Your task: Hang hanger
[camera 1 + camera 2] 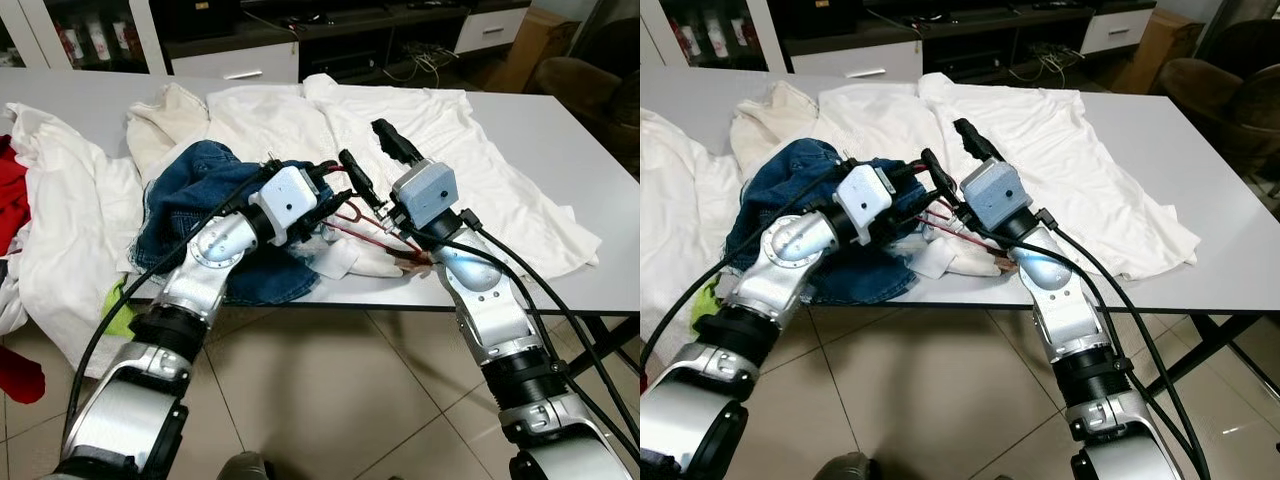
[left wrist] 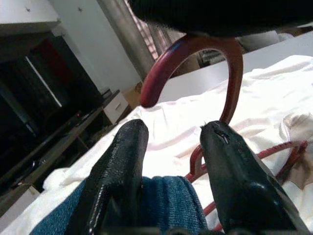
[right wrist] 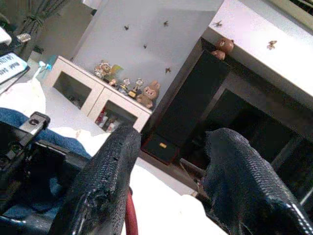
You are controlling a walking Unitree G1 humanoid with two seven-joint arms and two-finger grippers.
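Observation:
A dark red hanger (image 1: 362, 226) lies on the clothes at the table's near edge, between my two arms. Its hook (image 2: 205, 54) curves up just past my left gripper's fingertips. My left gripper (image 1: 338, 185) reaches from the left over blue jeans (image 1: 195, 195); it is open, and the hanger's neck runs beside one finger (image 2: 234, 181). My right gripper (image 1: 362, 142) points up and away over the hanger, also open, with a short piece of the red hanger (image 3: 129, 215) low between its fingers.
White garments (image 1: 440, 130) cover most of the grey table (image 1: 560, 130). A red cloth (image 1: 10, 190) and a green item (image 1: 120, 305) lie at the left. A dark TV cabinet (image 1: 330, 40) and an armchair (image 1: 590, 85) stand behind. The floor below is tiled.

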